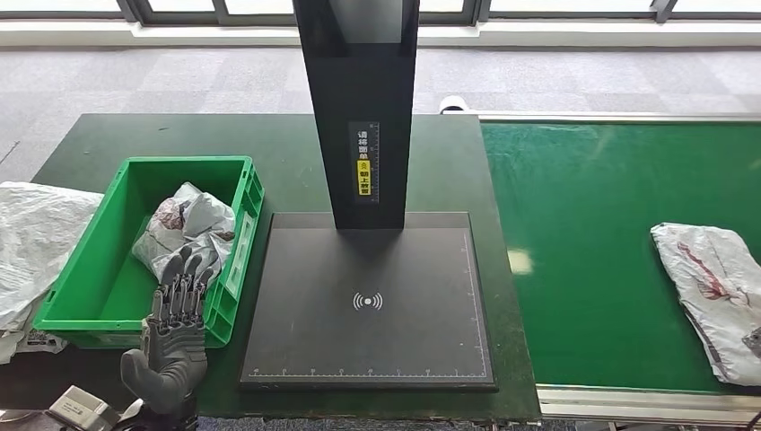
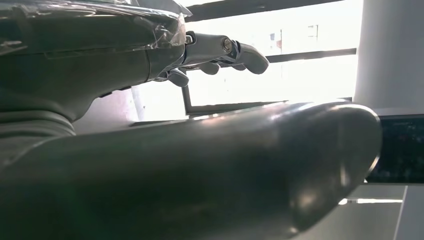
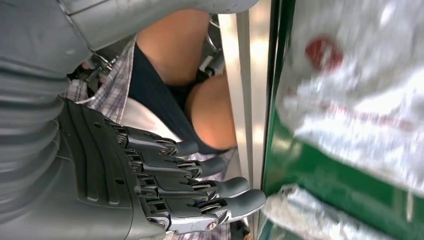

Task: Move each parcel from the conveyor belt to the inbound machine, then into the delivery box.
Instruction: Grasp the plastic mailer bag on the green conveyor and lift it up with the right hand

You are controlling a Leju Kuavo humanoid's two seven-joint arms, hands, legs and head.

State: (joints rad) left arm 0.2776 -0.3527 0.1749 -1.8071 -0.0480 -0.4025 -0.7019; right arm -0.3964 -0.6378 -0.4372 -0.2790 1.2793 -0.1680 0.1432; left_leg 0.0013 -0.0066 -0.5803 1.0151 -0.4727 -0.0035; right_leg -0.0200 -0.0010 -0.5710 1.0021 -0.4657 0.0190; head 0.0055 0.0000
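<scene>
This looks like a parcel-sorting or logistics test area set up indoors, beside a row of windows over a grey carpet-tiled floor (image 1: 108,81). A green conveyor belt (image 1: 583,242) with a metal frame runs alongside a dark green table (image 1: 287,162) that carries a black scanning platform (image 1: 368,305) with a wireless symbol, ruler marks along its edges and a tall black column (image 1: 359,108) bearing a label. A green plastic crate (image 1: 103,287) holding a plastic-wrapped parcel (image 1: 184,224) and another wrapped parcel on the belt (image 1: 713,287) fit such a handling station.
</scene>
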